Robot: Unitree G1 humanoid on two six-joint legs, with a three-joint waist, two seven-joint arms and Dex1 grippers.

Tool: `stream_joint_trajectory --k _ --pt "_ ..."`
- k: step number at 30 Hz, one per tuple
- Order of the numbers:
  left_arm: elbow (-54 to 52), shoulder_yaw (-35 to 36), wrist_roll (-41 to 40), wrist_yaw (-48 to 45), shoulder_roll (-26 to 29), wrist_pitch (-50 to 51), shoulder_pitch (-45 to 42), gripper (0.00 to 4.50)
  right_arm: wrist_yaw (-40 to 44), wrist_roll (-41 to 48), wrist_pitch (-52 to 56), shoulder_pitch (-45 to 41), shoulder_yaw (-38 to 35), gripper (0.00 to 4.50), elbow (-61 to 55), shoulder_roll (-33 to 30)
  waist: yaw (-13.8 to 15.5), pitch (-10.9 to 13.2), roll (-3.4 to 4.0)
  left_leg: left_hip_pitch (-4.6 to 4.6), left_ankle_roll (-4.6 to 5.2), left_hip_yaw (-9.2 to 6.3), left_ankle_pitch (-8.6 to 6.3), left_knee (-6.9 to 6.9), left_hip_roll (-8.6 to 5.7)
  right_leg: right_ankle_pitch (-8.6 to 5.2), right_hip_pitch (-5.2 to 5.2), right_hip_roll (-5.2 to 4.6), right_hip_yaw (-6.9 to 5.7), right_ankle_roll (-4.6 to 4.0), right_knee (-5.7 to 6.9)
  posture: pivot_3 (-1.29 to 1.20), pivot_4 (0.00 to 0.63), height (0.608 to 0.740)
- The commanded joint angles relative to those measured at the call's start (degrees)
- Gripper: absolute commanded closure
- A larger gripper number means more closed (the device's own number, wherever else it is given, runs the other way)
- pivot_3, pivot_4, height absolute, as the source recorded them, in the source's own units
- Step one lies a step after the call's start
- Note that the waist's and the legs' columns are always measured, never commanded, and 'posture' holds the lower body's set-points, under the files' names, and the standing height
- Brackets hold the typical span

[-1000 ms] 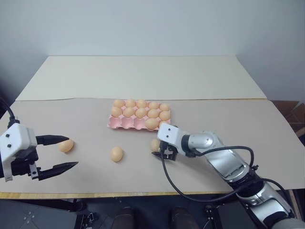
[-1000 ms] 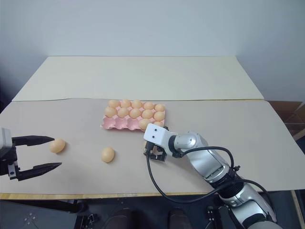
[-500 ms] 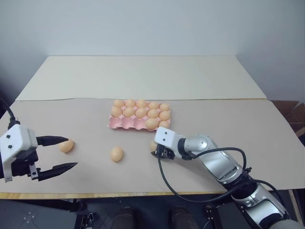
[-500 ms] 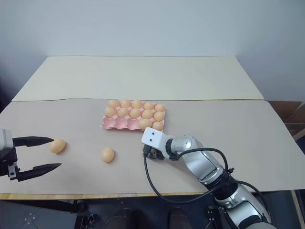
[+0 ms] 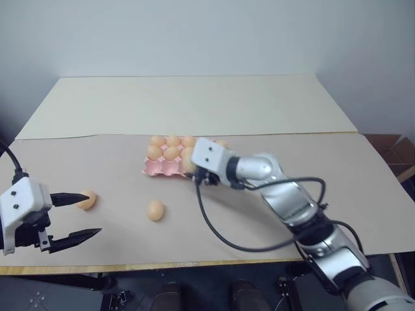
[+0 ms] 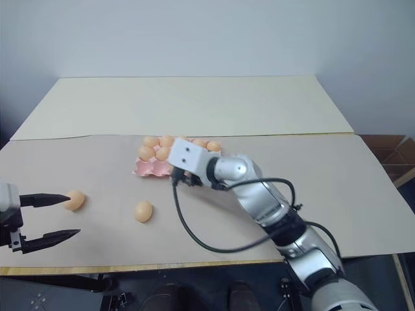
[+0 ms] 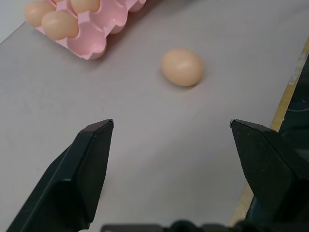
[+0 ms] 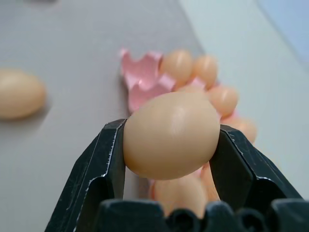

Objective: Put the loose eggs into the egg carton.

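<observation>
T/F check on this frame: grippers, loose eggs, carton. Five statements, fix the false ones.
1. The right gripper is shut on an egg. True.
2. The left gripper holds an egg. False: its fingers stand open with nothing between them.
3. Two eggs lie loose on the table. True: one in the middle, one by the left gripper's upper finger.
4. The egg carton is blue. False: it is pink.
5. The carton's cups are all full. False: the left wrist view shows empty cups along its near row.
</observation>
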Motion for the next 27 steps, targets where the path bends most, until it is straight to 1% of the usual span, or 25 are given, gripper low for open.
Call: stream_joint_trajectory --k 1,5,7,8,11,12,15,21,22,25,27 --pt "-0.99 1.72 -0.28 0.16 -0.22 -0.54 0.01 0.29 -1.74 -2.21 -5.49 -2.79 -0.05 2.06 6.84 2.41 0.00 -0.01 -0.01 -0.01 0.00 0.00 0.00 0.00 -0.01 0.00 0.00 -0.01 0.00 0.00 -0.01 0.00 0.150 0.740" --pt "-1.63 2.19 -0.23 0.40 -0.59 -0.37 0.45 0.29 -1.70 -4.14 -11.13 -3.81 0.39 2.06 12.24 3.80 -0.19 -0.01 -0.01 -0.05 -0.01 0.00 0.00 -0.01 0.00 0.00 -0.05 -0.01 0.00 0.00 -0.01 0.00 0.150 0.740" --pt "-2.06 2.46 -0.21 0.46 -0.85 -0.30 0.84 0.29 -1.69 -5.31 -13.26 -4.22 0.51 1.45 14.63 4.13 -0.36 -0.01 -0.01 -0.06 -0.01 0.00 0.00 -0.02 0.01 0.00 -0.07 -0.01 0.01 0.00 0.00 0.00 0.150 0.740" --pt "-2.25 2.54 -0.23 0.53 -0.95 -0.23 0.98 0.29 -1.43 -5.55 -14.54 -4.25 0.44 1.31 15.64 4.25 -0.40 -0.01 -0.01 -0.05 -0.01 0.00 0.00 -0.02 0.03 0.00 -0.07 0.00 0.01 -0.01 0.01 0.00 0.150 0.740" --pt "-2.61 2.55 -0.36 0.83 -1.07 0.00 1.14 0.29 -1.60 -6.63 -17.12 -4.09 0.17 0.28 17.97 4.70 -0.48 -0.01 -0.01 -0.03 -0.01 0.00 0.00 -0.03 0.04 0.01 -0.07 0.00 0.01 -0.01 0.02 0.00 0.150 0.740" --pt "-2.65 2.51 -0.39 0.93 -1.08 0.05 1.11 0.29 -2.02 -7.03 -17.77 -3.98 -0.01 0.03 18.49 4.92 -0.48 -0.01 -0.01 -0.03 -0.01 -0.01 0.00 -0.03 0.04 0.01 -0.07 0.00 0.01 -0.01 0.03 0.00 0.150 0.740" --pt "-2.69 2.31 -0.43 1.08 -1.01 0.08 0.94 0.29 -2.48 -8.00 -18.99 -3.93 -0.53 0.03 18.80 4.90 -0.47 -0.01 -0.01 -0.03 -0.01 -0.01 0.00 -0.04 0.04 0.01 -0.07 0.00 0.02 -0.01 0.02 0.00 0.150 0.740" --pt "-2.19 1.57 -1.47 1.38 -0.87 -0.18 -0.81 0.29 -0.78 -7.83 -16.77 -3.41 -3.34 0.03 12.65 2.80 -0.39 -0.01 -0.01 -0.05 -0.01 -0.02 0.00 -0.05 0.04 0.01 -0.08 -0.03 0.01 -0.01 0.01 0.00 0.150 0.740" --pt "-2.03 1.32 -1.95 1.50 -0.94 -0.14 -1.41 0.29 -0.33 -7.75 -16.09 -3.12 -3.80 0.03 10.79 2.06 -0.35 0.00 -0.01 -0.05 -0.01 -0.03 0.00 -0.05 0.04 0.01 -0.07 -0.02 0.01 -0.01 0.01 0.00 0.150 0.740" --pt "-1.60 0.44 -4.00 1.70 -1.37 0.28 -3.56 0.29 4.30 -4.57 -9.95 -0.96 -7.13 0.03 0.10 -1.92 -0.06 -0.01 -0.01 -0.12 -0.01 -0.10 0.00 -0.05 0.05 0.01 -0.08 -0.06 -0.04 -0.01 -0.01 0.00 0.150 0.740" --pt "-1.54 0.20 -4.40 1.56 -1.46 0.51 -3.80 0.29 10.59 2.11 -2.24 0.95 -11.24 0.03 -8.35 -6.18 -0.02 -0.01 -0.01 -0.14 -0.01 -0.11 0.00 -0.05 0.05 0.01 -0.07 -0.08 -0.05 -0.01 -0.04 0.00 0.150 0.740"
